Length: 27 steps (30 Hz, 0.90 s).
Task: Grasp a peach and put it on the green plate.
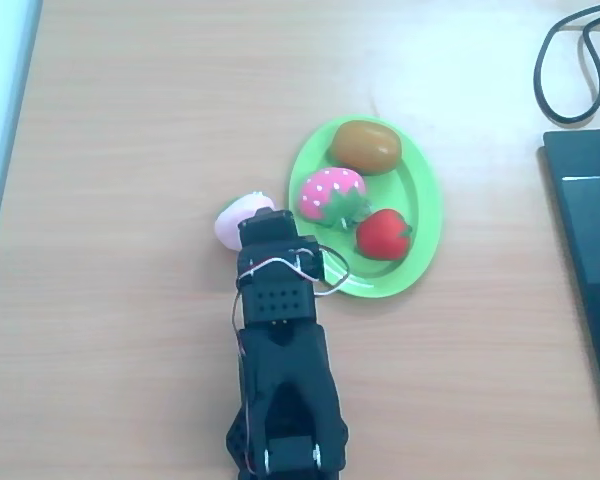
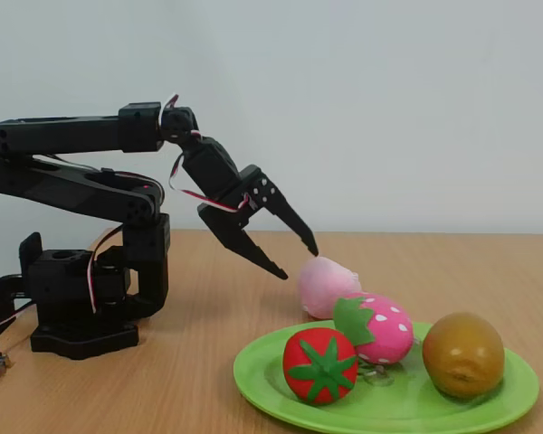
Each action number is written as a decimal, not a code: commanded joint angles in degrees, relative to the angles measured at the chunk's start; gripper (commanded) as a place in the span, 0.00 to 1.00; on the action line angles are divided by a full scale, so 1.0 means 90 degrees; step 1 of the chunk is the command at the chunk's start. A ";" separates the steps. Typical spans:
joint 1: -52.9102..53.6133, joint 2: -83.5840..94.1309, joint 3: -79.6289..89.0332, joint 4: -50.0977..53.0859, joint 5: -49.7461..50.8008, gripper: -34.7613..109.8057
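The counter (image 1: 130,150) is a light wood-grain surface, smooth and matte, and in the fixed view a plain pale wall (image 2: 389,99) rises behind it. One black arm (image 2: 81,181) reaches out from its base, jointed and boxy, with thin red and white wires looped along it. One green plate (image 1: 426,190), a glossy lime oval with a raised rim, carries three toy fruits: one brown kiwi (image 1: 365,146) at the plate's twelve o'clock in the overhead view, smooth and egg-shaped; one hot-pink strawberry (image 1: 330,192) with white dots and green leaves at nine o'clock; one plain red fruit (image 1: 383,233) with a green leafy top near five o'clock. One peach (image 1: 238,216), pale pink and white, soft and matte, sits on the bare counter just off the plate's nine o'clock edge. The end effector (image 2: 297,259) hangs just above the peach, its two pointed black fingers spread wide and holding nothing. A black cable (image 1: 560,70) loops at two o'clock in the overhead view, above a flat dark device (image 1: 590,250).
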 commanded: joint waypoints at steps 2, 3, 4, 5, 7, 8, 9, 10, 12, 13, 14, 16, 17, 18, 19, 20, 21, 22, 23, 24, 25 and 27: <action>-0.0068 -0.0059 -0.0273 0.0020 -0.0068 0.43; -0.0068 -0.0078 -0.0283 0.0010 -0.0078 0.44; -0.0078 -0.0107 -0.0303 0.0000 -0.0078 0.44; -0.0068 -0.0146 -0.0322 0.0000 -0.0078 0.44; -0.0078 -0.0234 -0.0381 -0.0010 -0.0107 0.45; -0.0098 -0.0293 -0.0420 -0.0010 -0.0107 0.45; -0.0127 -0.0361 -0.0469 -0.0010 -0.0107 0.46; -0.0146 -0.0420 -0.0508 -0.0010 -0.0107 0.46; -0.0166 -0.0576 -0.0576 -0.0020 -0.0107 0.48; -0.0176 -0.0664 -0.0605 -0.0020 -0.0107 0.49; -0.0176 -0.0752 -0.0635 -0.0020 -0.0117 0.49; -0.0137 -0.0938 -0.0674 -0.0049 -0.0117 0.50; -0.0127 -0.1025 -0.0684 -0.0068 -0.0137 0.50; -0.0107 -0.1113 -0.0684 -0.0088 -0.0156 0.50; -0.0107 -0.1201 -0.0693 -0.0098 -0.0195 0.50; -0.0107 -0.1279 -0.0703 -0.0098 -0.0225 0.49; -0.0107 -0.1367 -0.0723 -0.0098 -0.0264 0.49; -0.0107 -0.1465 -0.0752 -0.0098 -0.0312 0.49; -0.0107 -0.1563 -0.0781 -0.0098 -0.0342 0.49; -0.0107 -0.1670 -0.0820 -0.0117 -0.0342 0.49; -0.0107 -0.1787 -0.0859 -0.0127 -0.0342 0.49; -0.0107 -0.2051 -0.0967 -0.0176 -0.0332 0.49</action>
